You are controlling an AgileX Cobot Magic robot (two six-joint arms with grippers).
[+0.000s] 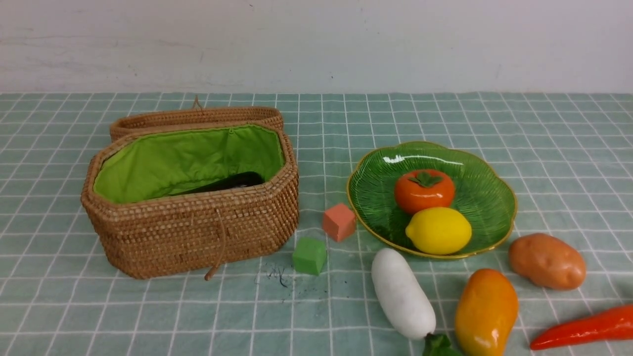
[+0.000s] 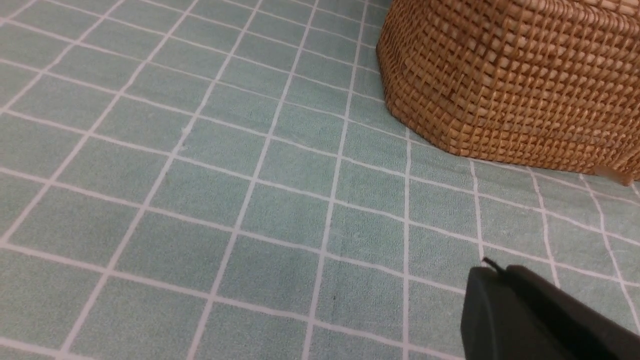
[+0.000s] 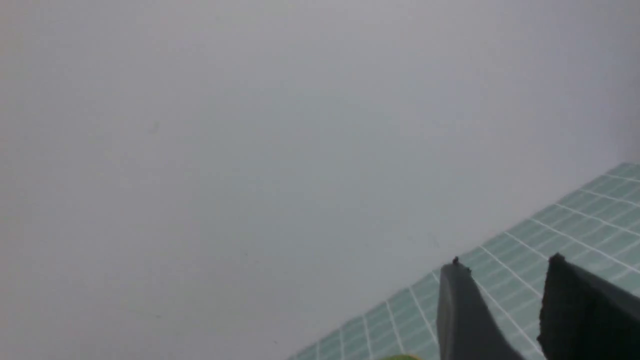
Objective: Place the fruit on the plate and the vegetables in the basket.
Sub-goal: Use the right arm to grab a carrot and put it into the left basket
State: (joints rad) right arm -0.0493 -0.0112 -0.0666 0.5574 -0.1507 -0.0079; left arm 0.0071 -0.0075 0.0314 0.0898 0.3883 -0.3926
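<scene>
Resting on plate (image 1: 489, 183): persimmon (image 1: 424, 191), lemon (image 1: 438, 230); mango (image 1: 485, 312), radish (image 1: 401, 292) outside.

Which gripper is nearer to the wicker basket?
Probably left. The left gripper hangs low over the cloth, close to the basket. The right gripper faces the bare back wall; its view shows no basket.

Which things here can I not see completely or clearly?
Front view: dark thing in the basket, mostly hidden by its front wall; unidentifiable.
Front view: chili cut off by the right edge; radish leaves and mango tip cut by the bottom edge.
Right wrist view: yellow-green sliver at the bottom edge, too little to name.
</scene>
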